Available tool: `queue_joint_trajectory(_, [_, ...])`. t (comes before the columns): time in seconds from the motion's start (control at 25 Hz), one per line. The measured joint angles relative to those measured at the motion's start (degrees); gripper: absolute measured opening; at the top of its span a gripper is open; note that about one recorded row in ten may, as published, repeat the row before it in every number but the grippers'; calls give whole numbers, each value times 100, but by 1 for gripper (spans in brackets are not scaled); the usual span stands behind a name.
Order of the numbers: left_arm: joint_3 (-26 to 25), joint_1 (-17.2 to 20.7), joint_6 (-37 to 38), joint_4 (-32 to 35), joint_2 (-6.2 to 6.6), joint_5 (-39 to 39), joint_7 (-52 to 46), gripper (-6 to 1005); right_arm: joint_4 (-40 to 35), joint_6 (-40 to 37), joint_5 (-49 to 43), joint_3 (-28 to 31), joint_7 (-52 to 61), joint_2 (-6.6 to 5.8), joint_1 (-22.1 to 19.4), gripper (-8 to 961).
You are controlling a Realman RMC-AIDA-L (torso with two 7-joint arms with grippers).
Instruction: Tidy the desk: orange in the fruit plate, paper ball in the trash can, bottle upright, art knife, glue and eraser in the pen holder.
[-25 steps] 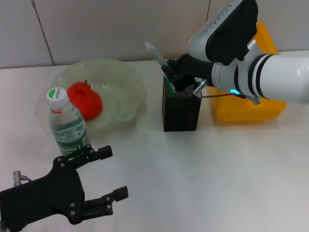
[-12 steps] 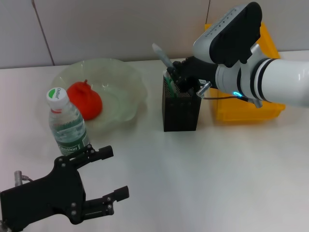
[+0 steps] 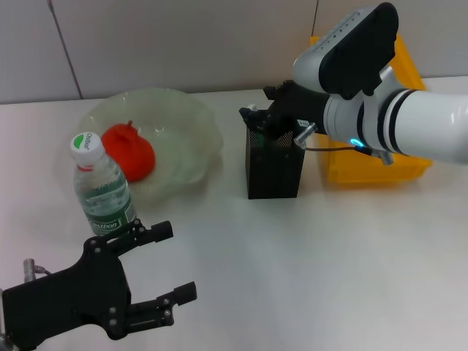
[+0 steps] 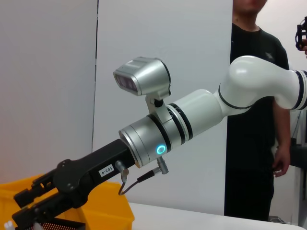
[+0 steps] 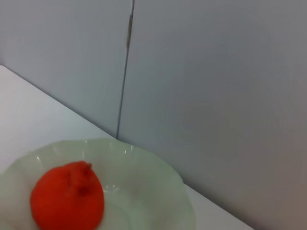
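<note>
**Right tool parked over the pen holder**

So the right tool (image 3: 256, 121) sits just above the rim of the black square mesh pen holder (image 3: 273, 170), its fingers apart. To the right of that holder is the bright yellow plastic trash can (image 3: 380, 167). Off to the holder's left, the red-orange bumpy orange (image 3: 129, 151) lies in the pale green wavy glass fruit plate (image 3: 191, 131), with the clear green-label bottle (image 3: 102, 191) upright in front of the plate. The left tool (image 3: 164, 265) hangs spread wide near the bottle, holding nothing, over the white tabletop (image 3: 307, 263).
</note>
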Motion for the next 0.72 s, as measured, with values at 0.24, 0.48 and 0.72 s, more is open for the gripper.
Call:
queue_joint_trajectory(0.24, [0,4,0,2,0,2,-7,859,202,-121,215,29,-11,-23,-23,592])
queue_joint_trajectory(0.48, [0,16,0,0,0,4,-5,859,536,-277,743,90,-104,-30,-124,724])
queue_joint_trajectory(0.72, [0,29,15,-4,0,1,-2,859,913,-316,2122,225,-1112,-33,-476,757])
